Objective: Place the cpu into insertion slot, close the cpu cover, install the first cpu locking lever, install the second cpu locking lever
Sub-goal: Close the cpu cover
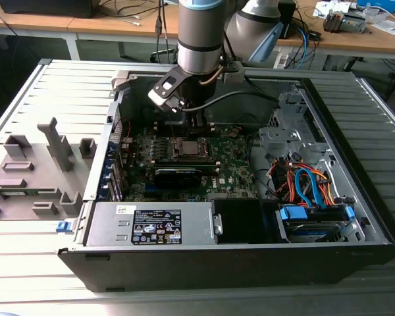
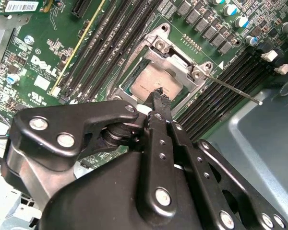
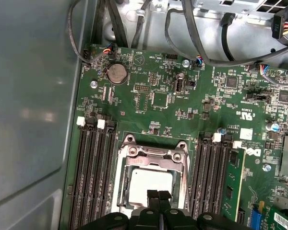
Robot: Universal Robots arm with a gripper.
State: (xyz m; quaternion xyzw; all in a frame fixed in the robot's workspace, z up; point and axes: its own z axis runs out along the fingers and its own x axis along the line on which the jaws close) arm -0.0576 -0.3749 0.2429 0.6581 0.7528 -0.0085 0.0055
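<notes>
With the cpu (image 2: 151, 82) lying in the insertion slot (image 3: 125, 163) under the lowered cpu cover (image 2: 183, 64), the closed, empty fingers (image 2: 160, 108) are hovering at the cover's edge, ideally bearing on its frame or the free locking lever (image 2: 230, 89), never the chip.

Light is bright and even, coming from above. In the first wrist view the cpu (image 3: 151, 187) glares pale. Inside the computer case (image 1: 217, 262) soft shadows lie.
</notes>
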